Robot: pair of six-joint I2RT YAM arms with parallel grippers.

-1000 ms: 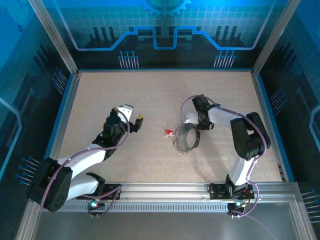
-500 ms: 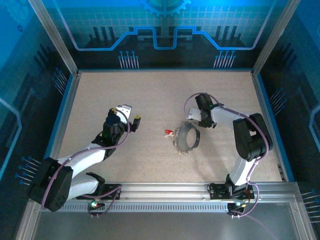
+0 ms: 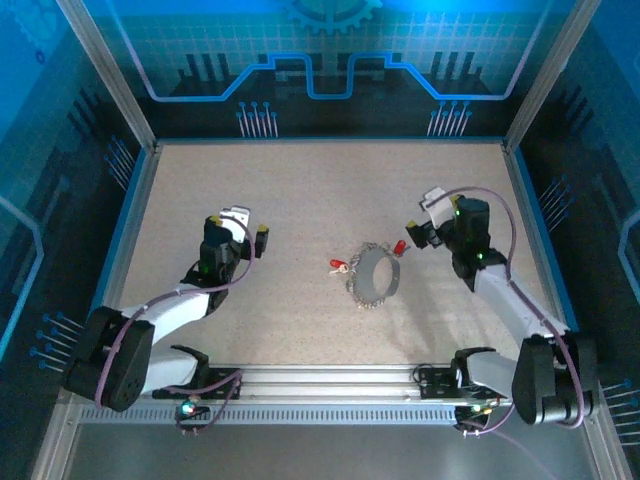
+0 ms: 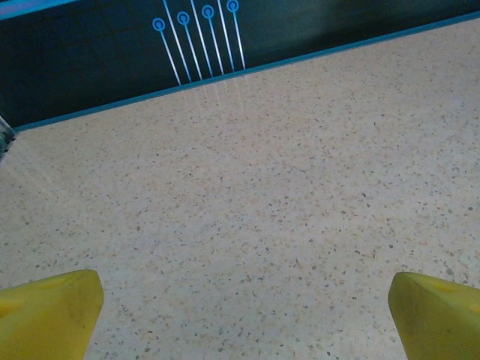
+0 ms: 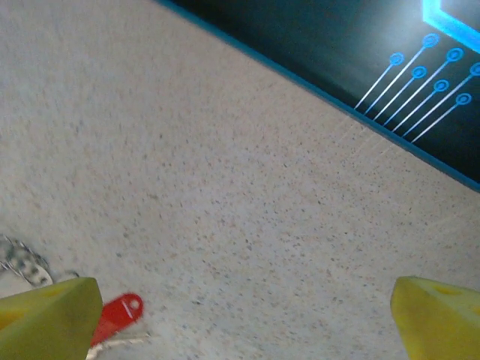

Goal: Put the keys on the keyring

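Red-headed keys lie beside the keyring, threading unconfirmed; we find left gripper and right gripper wide, empty

Right wrist view: right gripper, both yellow fingers cropped by the bottom edge, tips only. The near key has a clear red head, just beside one finger; its blade slips behind that finger and off the bottom edge. Of the keyring, a few links show beyond the same finger, the rest cut by the side edge. The table surface is a little soft there.

Left wrist view: left gripper, its fingers cropped the same way at both bottom corners.

Top view: far key, across the loop from the right gripper, too small to make out its blade. Cannot tell whether either key is threaded on the loop or only touching it.
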